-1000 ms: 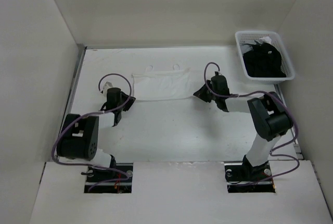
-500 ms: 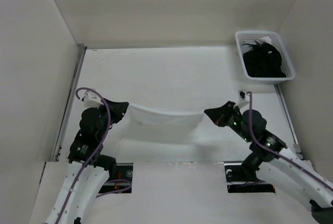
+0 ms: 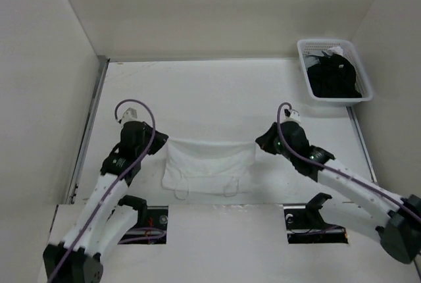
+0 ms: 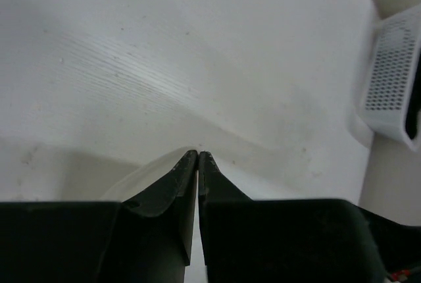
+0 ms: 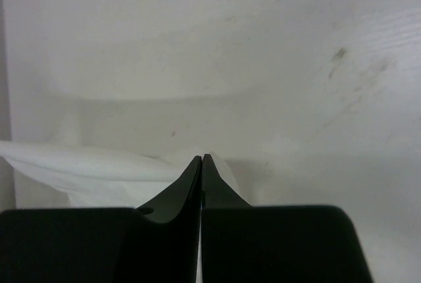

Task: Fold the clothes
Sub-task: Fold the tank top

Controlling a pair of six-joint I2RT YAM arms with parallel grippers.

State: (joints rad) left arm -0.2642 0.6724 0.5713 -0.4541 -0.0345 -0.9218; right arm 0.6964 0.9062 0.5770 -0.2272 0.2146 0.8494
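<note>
Status from my end. The white garment is held up over the table toward the near edge, roughly centred between the two arms. Its far edge runs straight from one gripper to the other. The rest of the cloth spreads from that line toward the arm bases, slightly rumpled. Two loop straps poke out along the near hem, one left of centre, one right of centre.

Left gripper: at the garment's far-left corner. On the wrist cam the fingertips are pressed together with no gap I can see, and pale fabric curls out beside the left finger. I read that as clamped on the corner of the thin cloth.

Right gripper: at the far-right corner, mirroring the left. Its fingertips are also closed tight. White fabric is bunched just left of the tips and runs right up to them, so it's clamped on that corner too.

Both arms reach in over the table with the wrists angled toward each other.

The basket is in the table's far-right corner, well apart from the garment, with black garments piled inside. The left wrist cam catches its mesh wall at the right of the view.

The held edge is lifted off the table.
</note>
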